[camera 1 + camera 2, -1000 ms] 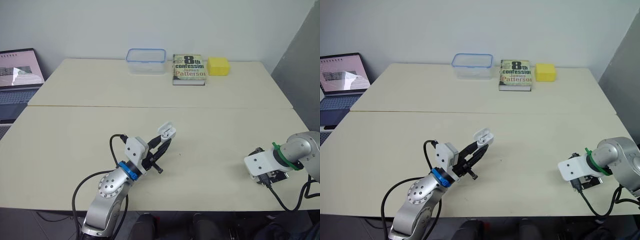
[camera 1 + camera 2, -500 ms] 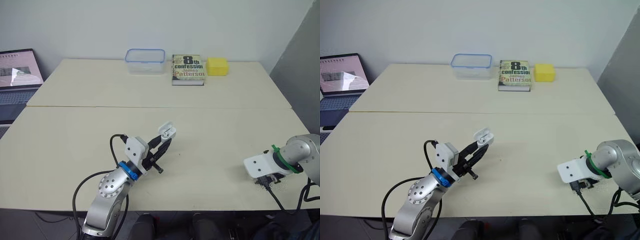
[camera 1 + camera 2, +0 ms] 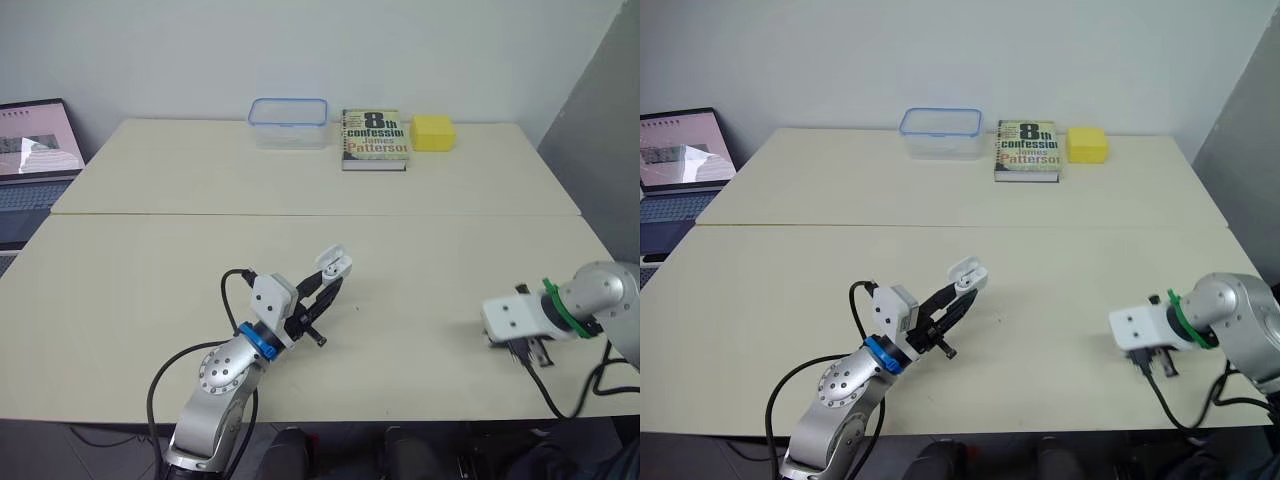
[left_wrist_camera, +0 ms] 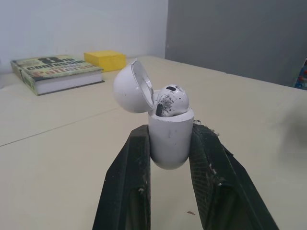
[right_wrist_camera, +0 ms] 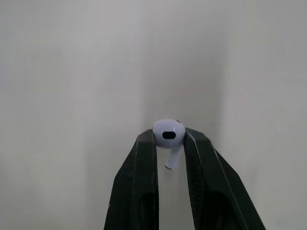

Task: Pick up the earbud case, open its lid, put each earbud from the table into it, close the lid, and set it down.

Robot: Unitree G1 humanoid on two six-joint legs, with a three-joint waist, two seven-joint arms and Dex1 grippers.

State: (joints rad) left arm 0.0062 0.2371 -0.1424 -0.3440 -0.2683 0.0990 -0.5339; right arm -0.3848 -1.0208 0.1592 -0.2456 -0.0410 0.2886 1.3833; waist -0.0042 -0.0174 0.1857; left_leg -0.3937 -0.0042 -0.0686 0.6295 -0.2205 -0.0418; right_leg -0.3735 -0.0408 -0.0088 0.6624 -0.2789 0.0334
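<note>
Right gripper (image 5: 169, 140), pinching an earbud (image 5: 168, 133), has swung slightly left — left gripper (image 4: 170, 136) stays clamped on the open earbud case (image 4: 168, 149).

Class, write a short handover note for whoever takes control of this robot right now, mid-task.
Left end effector: shut on the earbud case, lid open, first earbud seated inside.
Right end effector: shut on the second earbud, at the right side of the table, far from the case.
Done: pickup, lid opening, first earbud.
To do: bring second earbud over, insert it, close lid, set case down.
</note>
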